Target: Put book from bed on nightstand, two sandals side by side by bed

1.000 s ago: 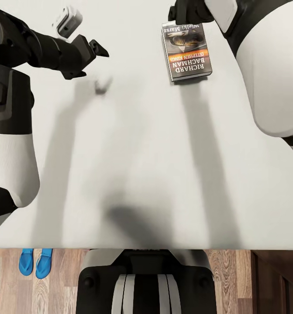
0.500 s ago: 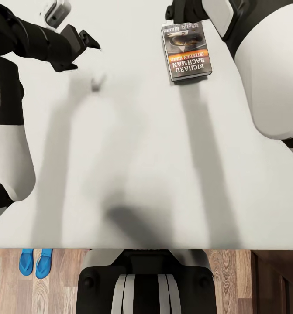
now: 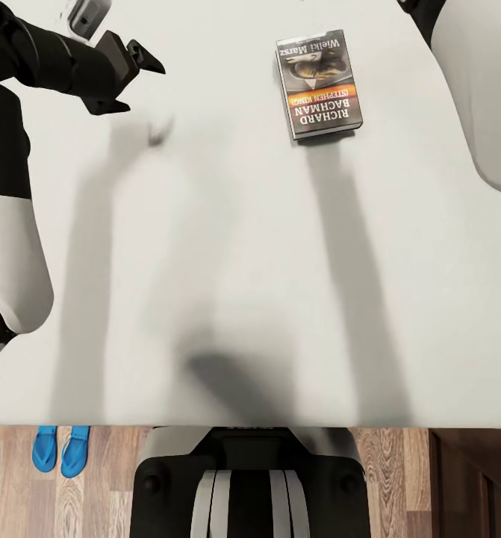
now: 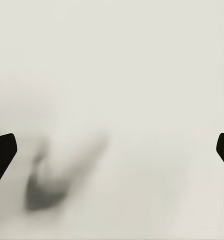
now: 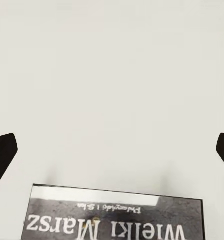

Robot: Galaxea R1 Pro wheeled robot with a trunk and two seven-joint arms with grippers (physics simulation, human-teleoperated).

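Left gripper (image 3: 142, 82) spread wide, fingertips (image 4: 2, 152) far apart at the edges of the left wrist view, nothing between them but bare mattress and a soft shadow. Right gripper (image 5: 112, 150) likewise wide open and empty, hanging above the mattress, with the book's top edge just short of its fingertips (image 5: 1, 150). Book (image 3: 319, 84) lying flat on the bed (image 3: 228, 246), cover up, lettering upside down in the head view, well apart from the left gripper. Two blue sandals (image 3: 60, 450) on the wood floor (image 3: 93, 486) just off the bed's near edge, side by side, touching or almost so.
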